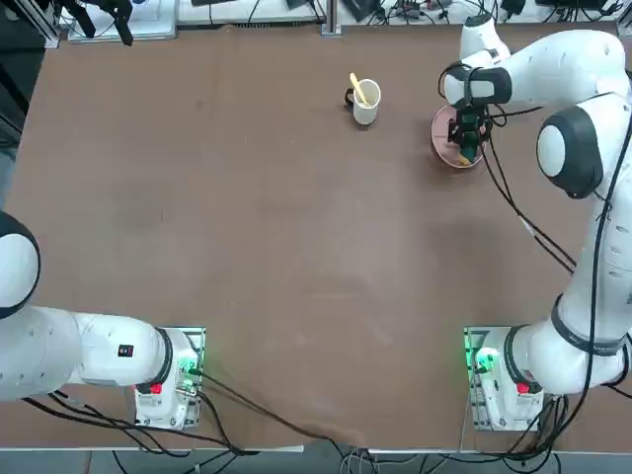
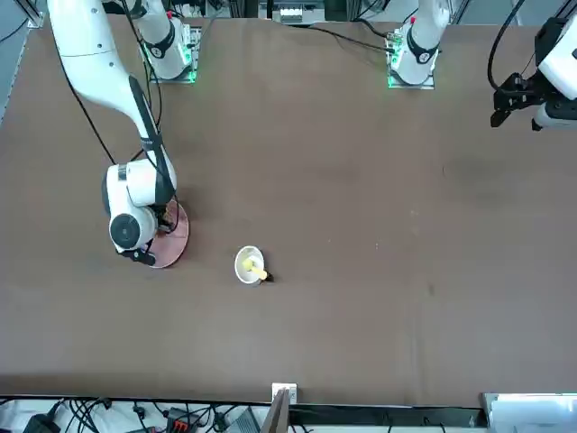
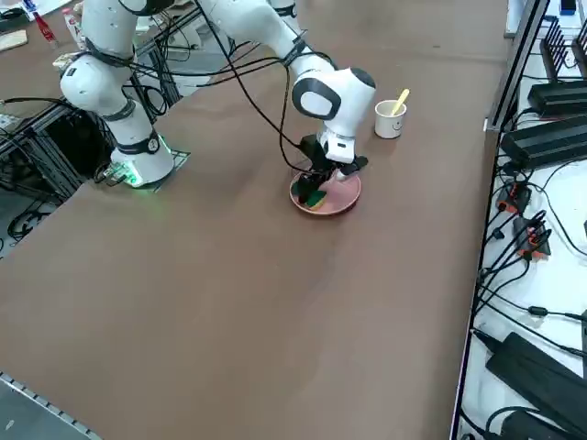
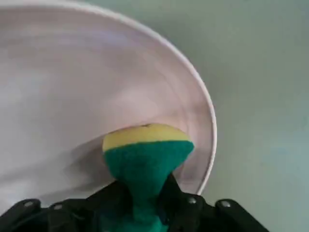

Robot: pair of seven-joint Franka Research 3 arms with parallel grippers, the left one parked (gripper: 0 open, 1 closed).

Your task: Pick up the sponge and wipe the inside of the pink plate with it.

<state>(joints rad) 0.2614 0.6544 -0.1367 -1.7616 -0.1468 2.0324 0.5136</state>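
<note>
Brown table (image 1: 247,247): right gripper (image 3: 316,195) fingers pinch sponge (image 4: 145,154) inside pink plate (image 4: 72,87); mug (image 1: 365,102) near.

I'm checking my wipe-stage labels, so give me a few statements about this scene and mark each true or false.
1. The right gripper is shut on the sponge. True.
2. The sponge lies loose on the table, away from the plate. False: it is pinched in the gripper over the inside of the plate.
3. The mug holds a yellow utensil. True.
4. The mug stands on the plate. False: it stands on the table apart from it.
5. The sponge's yellow layer faces the plate. True.
</note>
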